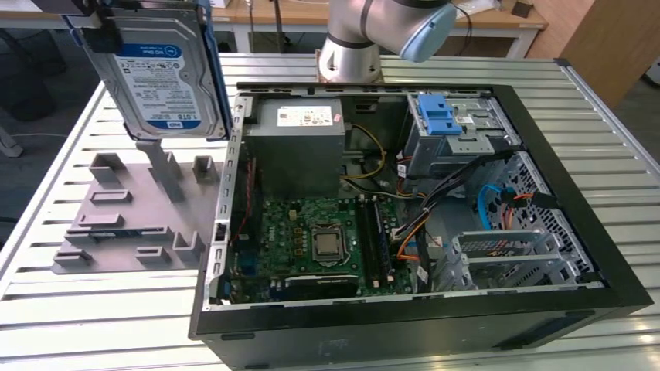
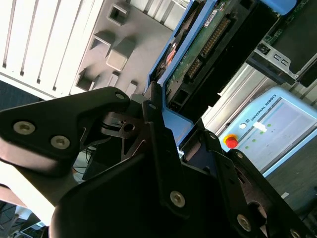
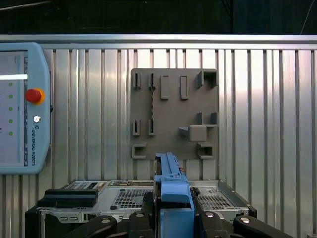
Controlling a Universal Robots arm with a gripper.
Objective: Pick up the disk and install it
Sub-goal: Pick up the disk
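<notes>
You see the gripper (image 3: 174, 206) clamped on the disk (image 1: 160, 73) by its blue side rails, holding it upright and clear of the tabletop (image 1: 619, 154). In the exterior view the disk hangs above the grey fixture plate (image 1: 134, 209), at 10 o'clock from the open computer case (image 1: 413, 328).

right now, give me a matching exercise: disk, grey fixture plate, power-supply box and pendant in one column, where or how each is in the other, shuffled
1 disk
2 grey fixture plate
3 power-supply box
4 pendant

a inside the open case
b has a red button
c held up in the gripper
d lying on the slatted table

Pairs: 1-c, 2-d, 3-a, 4-b
</notes>
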